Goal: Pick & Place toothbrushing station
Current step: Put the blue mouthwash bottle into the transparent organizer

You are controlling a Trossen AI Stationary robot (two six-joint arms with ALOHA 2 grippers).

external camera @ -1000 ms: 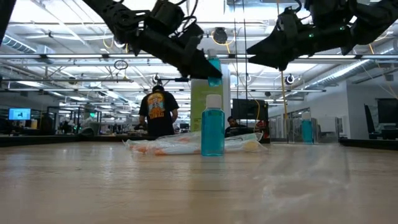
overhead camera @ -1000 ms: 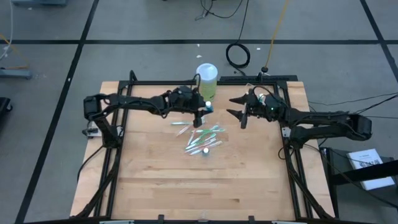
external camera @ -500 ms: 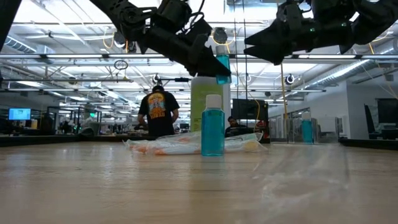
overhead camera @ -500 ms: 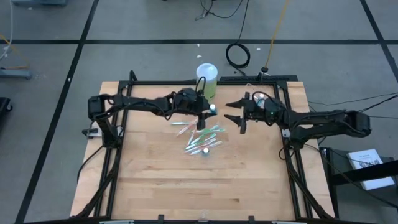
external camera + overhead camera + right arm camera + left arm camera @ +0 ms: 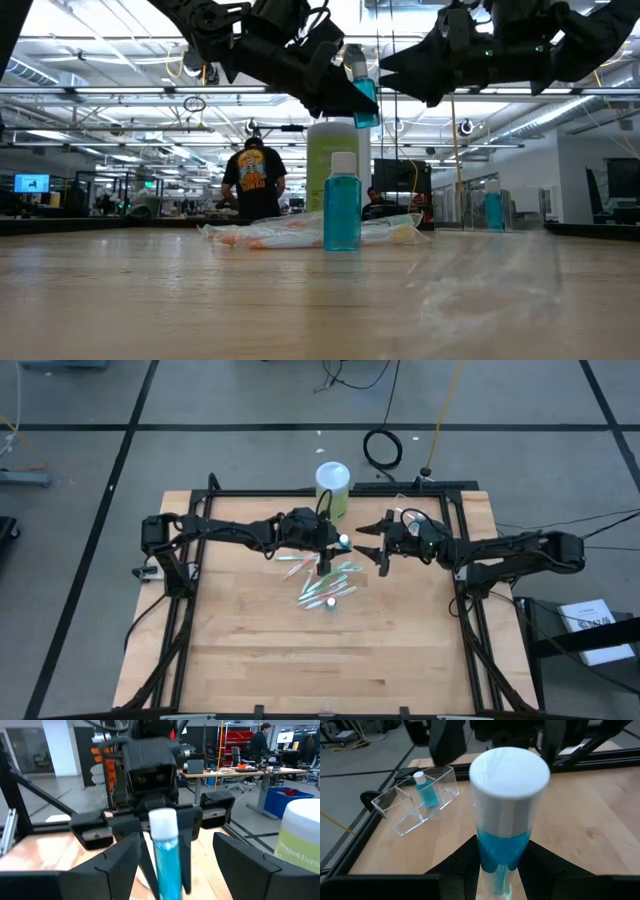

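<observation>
My left gripper [image 5: 330, 548] is shut on a small teal tube with a white cap [image 5: 362, 85], held high above the table's middle. My right gripper [image 5: 368, 548] is open just to the tube's right; its fingers [image 5: 115, 865] are just short of the tube [image 5: 165, 855]. Below, thin green-white and pink-white toothbrushes [image 5: 325, 578] lie in a loose pile on the wood. A second teal tube [image 5: 341, 205] stands upright on its base beside them. A clear plastic holder [image 5: 415, 800] with a third tube in it [image 5: 426, 790] stands at the far right. My left gripper pinches the tube's lower teal body [image 5: 496, 862] between its two fingers. The fingers slant down from the table's left. The tube stands nearly upright with its white cap [image 5: 510, 772] on top, lifted clear of the table.
A larger lime-green cylinder with a white lid [image 5: 333, 485] stands at the table's far edge, behind the grippers. A black frame [image 5: 200, 520] borders the wooden table. People stand in the room beyond [image 5: 250, 180]. Bare wood lies toward the near edge.
My left gripper has carried the teal tube toward the table's right, keeping it upright. My right gripper has moved toward the table's left, closing in on the tube, its fingers still apart.
</observation>
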